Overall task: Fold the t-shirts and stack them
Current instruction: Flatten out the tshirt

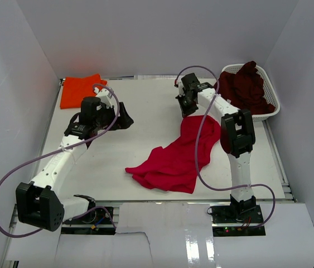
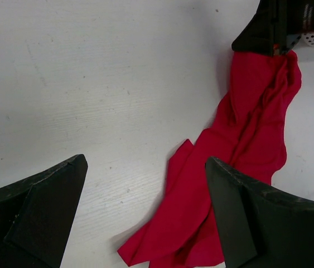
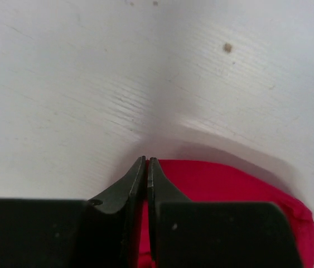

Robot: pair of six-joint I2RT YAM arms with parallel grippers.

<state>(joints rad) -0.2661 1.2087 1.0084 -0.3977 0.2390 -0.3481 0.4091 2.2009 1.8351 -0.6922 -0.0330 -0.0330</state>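
Cloth limp, light: right gripper (image 3: pixel 146 164) pinches red t-shirt (image 1: pixel 170 162) at far edge; left gripper (image 1: pixel 126 120) spread empty, should take a hem.

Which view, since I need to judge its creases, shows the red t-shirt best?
Top external: nearly the whole red t-shirt lies crumpled mid-table, its far end in the shut right gripper. Left wrist shows most of it, cropped at the bottom; right wrist shows only red cloth at the closed jaws.
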